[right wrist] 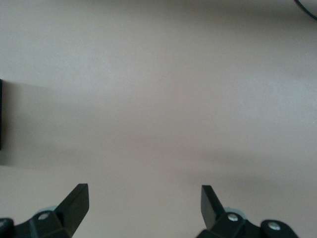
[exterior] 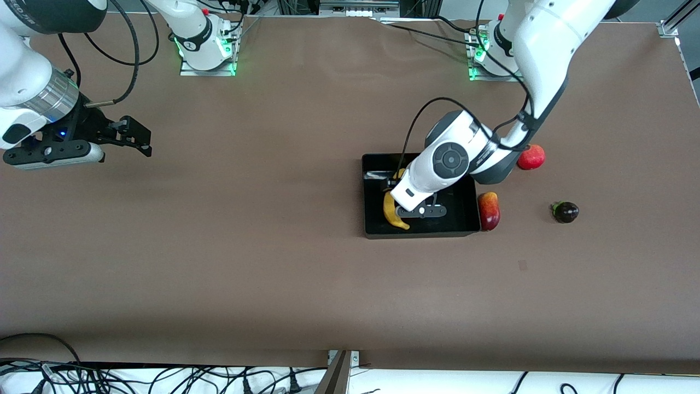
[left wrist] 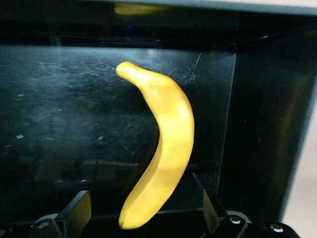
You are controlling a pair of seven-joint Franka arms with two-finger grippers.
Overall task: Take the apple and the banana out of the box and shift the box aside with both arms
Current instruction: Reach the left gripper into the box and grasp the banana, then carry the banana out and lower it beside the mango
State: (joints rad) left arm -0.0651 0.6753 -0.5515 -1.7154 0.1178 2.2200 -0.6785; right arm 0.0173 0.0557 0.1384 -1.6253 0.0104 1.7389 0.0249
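Observation:
The black box sits on the table toward the left arm's end. The yellow banana lies inside it, also in the left wrist view on the box floor. My left gripper hangs low over the box, open, its fingers on either side of the banana's end and apart from it. The red mango lies against the box's outer wall. A round red pomegranate and the dark purple fruit lie on the table. The apple is hidden. My right gripper waits open and empty.
The left arm's forearm covers part of the box and a bit of yellow at its edge. Cables lie along the table's edge nearest the front camera. Bare brown table lies between the two grippers.

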